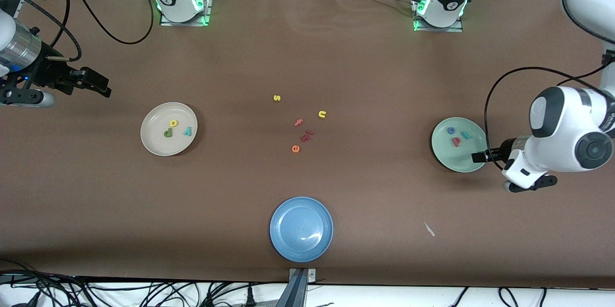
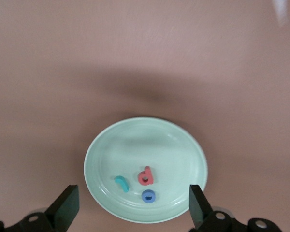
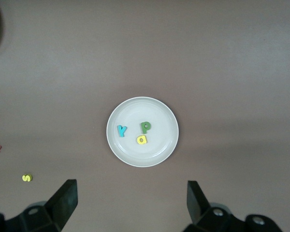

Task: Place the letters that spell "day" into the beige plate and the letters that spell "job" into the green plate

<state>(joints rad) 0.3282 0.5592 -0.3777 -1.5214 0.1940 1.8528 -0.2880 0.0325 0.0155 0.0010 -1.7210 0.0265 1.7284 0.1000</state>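
**Both words plated, arms should back off clean**

Front view: left gripper sits over the green plate rim, fingers spread, nothing held. Judgement: lift straight up before swinging out, so nothing clips the plate. Blue o, teal j, red d lie in it. Right gripper waits near the beige plate, which holds the d, a, y. Blue plate is empty; leftover s and u sit mid-table.

Left wrist view: fingers wide; j, d, o lie between them, below, apart from both.

Right wrist view: fingers wide, empty; the plate and its letters sit well clear.
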